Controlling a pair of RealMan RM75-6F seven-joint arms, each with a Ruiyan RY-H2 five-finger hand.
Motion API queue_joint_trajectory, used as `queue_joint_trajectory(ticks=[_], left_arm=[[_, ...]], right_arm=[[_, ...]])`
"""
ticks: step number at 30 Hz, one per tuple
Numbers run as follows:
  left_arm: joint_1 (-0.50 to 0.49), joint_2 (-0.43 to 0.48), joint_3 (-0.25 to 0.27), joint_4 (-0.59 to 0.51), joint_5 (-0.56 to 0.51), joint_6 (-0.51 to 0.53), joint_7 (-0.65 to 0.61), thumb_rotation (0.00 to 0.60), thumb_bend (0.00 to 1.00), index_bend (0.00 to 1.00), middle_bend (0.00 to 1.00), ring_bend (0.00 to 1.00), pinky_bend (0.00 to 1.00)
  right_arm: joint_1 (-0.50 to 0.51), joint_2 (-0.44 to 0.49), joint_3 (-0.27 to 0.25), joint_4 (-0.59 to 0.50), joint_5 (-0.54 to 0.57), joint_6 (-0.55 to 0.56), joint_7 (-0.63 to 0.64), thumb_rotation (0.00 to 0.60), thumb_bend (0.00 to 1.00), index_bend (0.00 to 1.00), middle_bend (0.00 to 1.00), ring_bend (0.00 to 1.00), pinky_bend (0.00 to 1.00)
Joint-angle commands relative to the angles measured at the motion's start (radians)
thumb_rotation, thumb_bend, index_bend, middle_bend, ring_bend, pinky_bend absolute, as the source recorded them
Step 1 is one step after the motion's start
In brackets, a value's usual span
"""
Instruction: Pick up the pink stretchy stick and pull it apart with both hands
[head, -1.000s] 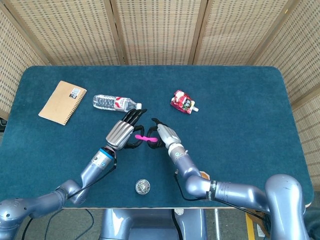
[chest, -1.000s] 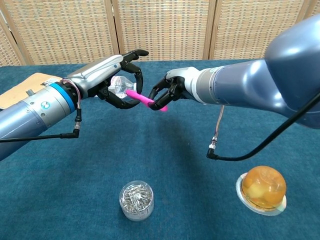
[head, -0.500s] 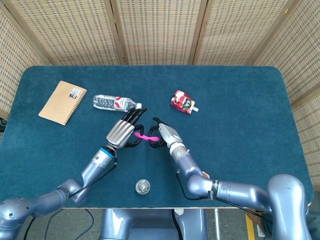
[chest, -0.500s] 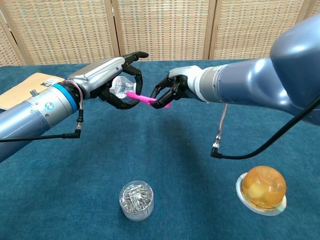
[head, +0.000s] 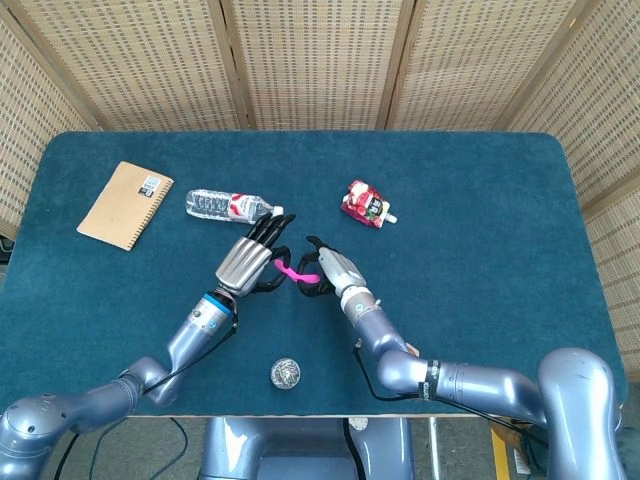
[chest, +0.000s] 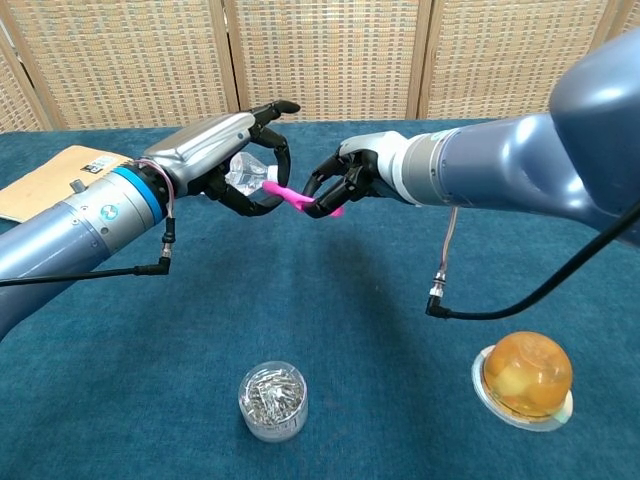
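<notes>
The pink stretchy stick (head: 291, 273) hangs in the air above the middle of the blue table (head: 480, 240), spanning the gap between my two hands. My left hand (head: 250, 264) curls its fingers around the stick's left end. My right hand (head: 331, 272) pinches the right end. In the chest view the stick (chest: 295, 198) slopes down from the left hand (chest: 232, 158) to the right hand (chest: 348, 178), and only a short bent piece shows between them. Both ends show past the fingers.
Behind the left hand lies a water bottle (head: 229, 205), with a brown notebook (head: 125, 204) at the far left. A red pouch (head: 365, 203) lies behind the right hand. Near the front edge stand a small jar of clips (chest: 273, 401) and an orange jelly cup (chest: 527, 378).
Both hands have edged a little to the right and stayed close together. The stick now bends more.
</notes>
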Motion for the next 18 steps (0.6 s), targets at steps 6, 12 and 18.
queue_joint_trajectory(ticks=[6,12,18], left_arm=[[-0.005,-0.01,-0.003,0.01,-0.01,-0.005,0.011,0.6,0.39,0.55,0.0,0.0,0.0],[-0.009,-0.011,-0.014,-0.001,-0.036,-0.028,0.037,0.6,0.43,0.56,0.0,0.0,0.0],[-0.015,-0.019,-0.023,-0.002,-0.049,-0.034,0.054,0.6,0.49,0.62,0.0,0.0,0.0]], right_arm=[[-0.002,0.009,-0.003,-0.012,-0.004,0.0,0.009,0.6,0.61,0.69,0.1,0.0,0.0],[-0.003,0.015,-0.005,-0.021,-0.01,-0.004,0.017,0.6,0.61,0.69,0.1,0.0,0.0],[-0.006,0.022,-0.007,-0.029,-0.018,-0.009,0.028,0.6,0.61,0.69,0.1,0.0,0.0]])
